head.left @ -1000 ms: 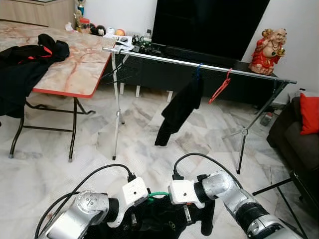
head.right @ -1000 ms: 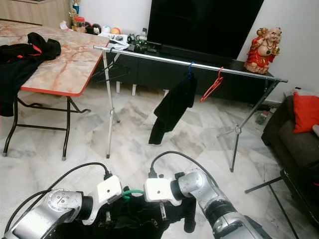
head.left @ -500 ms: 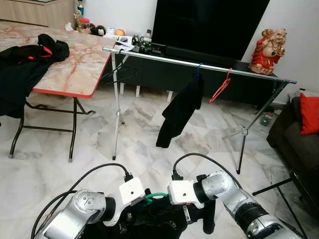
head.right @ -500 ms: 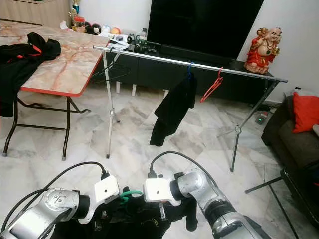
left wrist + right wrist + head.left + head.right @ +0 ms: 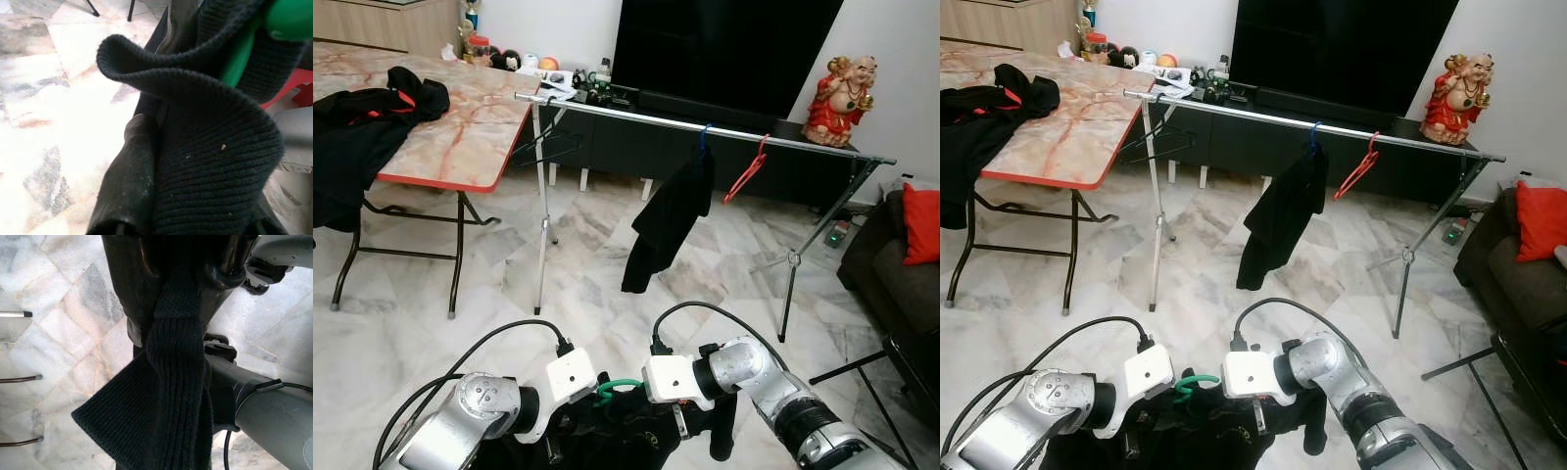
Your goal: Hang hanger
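Between both arms, a green hanger [image 5: 612, 389] carries black knitwear [image 5: 215, 171].

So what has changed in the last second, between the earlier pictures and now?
Very little. The left hand has drawn slightly down and to the left, and the green hanger hook went with it. The right hand stays shut on the black garment. The rail, its hung black garment, the red hanger and the table are unchanged.
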